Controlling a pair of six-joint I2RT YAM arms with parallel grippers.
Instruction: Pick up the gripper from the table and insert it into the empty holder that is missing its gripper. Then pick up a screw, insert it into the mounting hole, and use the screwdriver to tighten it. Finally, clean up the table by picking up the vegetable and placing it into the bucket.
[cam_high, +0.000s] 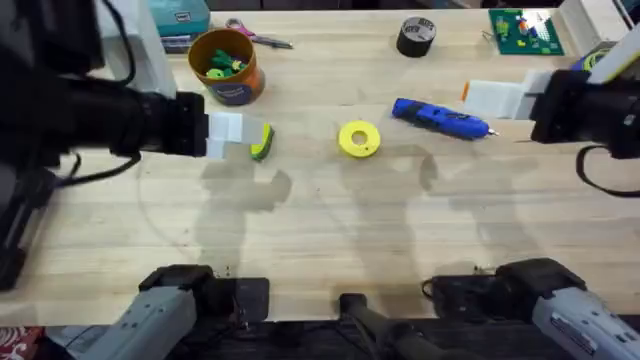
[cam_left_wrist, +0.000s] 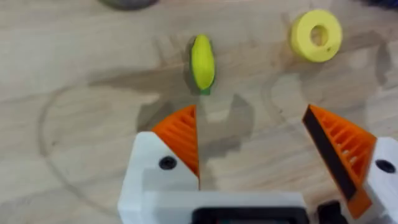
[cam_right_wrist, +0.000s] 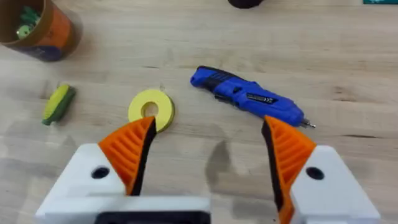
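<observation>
Vegetable (cam_left_wrist: 203, 62) lies on the table (cam_high: 320, 250) beside our wide-open left gripper (cam_left_wrist: 252, 146), near the bucket (cam_high: 228, 65). We judge it light, rigid, slippery; we'd pinch across its middle.

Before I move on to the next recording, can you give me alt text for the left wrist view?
The left gripper hangs open above a wooden table, its orange ribbed fingers spread wide and nothing between them. Beyond the fingers lies the small yellow-green vegetable, and off to one side a yellow disc with a hole.
</observation>
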